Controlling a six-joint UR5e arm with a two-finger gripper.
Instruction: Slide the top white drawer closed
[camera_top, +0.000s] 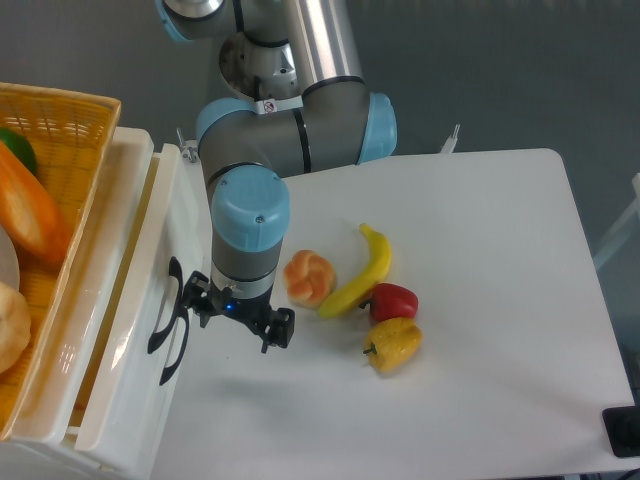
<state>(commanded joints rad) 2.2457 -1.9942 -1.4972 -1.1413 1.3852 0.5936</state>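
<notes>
Banana (358, 275), peppers (393, 300) beside tool (236, 321)

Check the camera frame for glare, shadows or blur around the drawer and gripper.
Camera view: sharp overall; soft glare streaks on the glossy top white drawer front and rim; the gripper casts a diffuse shadow on the table just below it; the peppers and banana throw only faint shadows; left edge crops the basket.

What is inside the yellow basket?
The yellow basket holds something orange, something green and a pale round thing. The picture's edge hides the rest.
</notes>
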